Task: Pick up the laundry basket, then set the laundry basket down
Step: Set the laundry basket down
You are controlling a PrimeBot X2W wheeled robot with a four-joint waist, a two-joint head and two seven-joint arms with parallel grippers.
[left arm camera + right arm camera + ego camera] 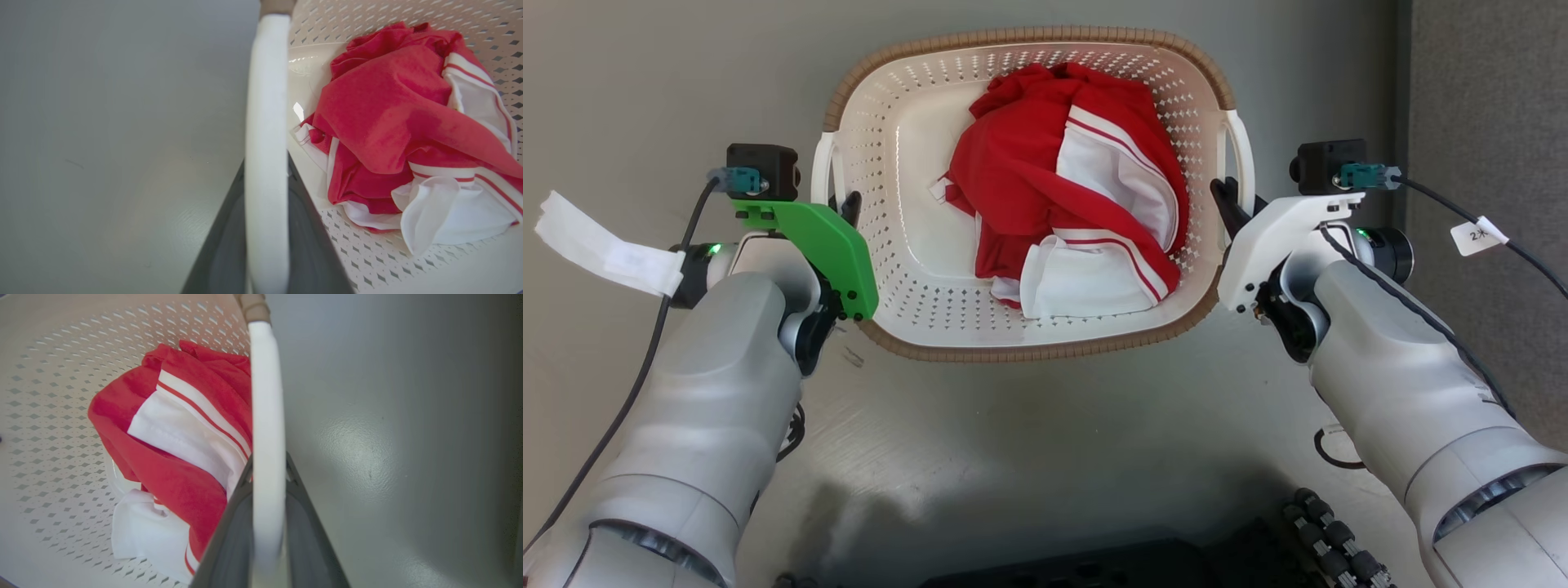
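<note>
floor [1045, 425] is open all round the basket [915, 204]; clothes [1045, 180] hog its middle and right, far left's bare.

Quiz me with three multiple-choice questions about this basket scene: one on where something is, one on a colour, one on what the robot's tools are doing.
1. Where does the red and white clothing lie?
A. on the floor
B. inside the laundry basket
C. over an arm

2. What colour is the basket's rim?
A. brown
B. blue
C. black

3. What sits between the fingers of the left tool and the right tool?
A. nothing
B. a white side handle each
C. red cloth

Answers:
1 B: the clothing is heaped on the basket's smooth bottom.
2 A: the woven-look band around the top is brown.
3 B: each wrist view shows dark fingers on either side of a white handle.
</note>
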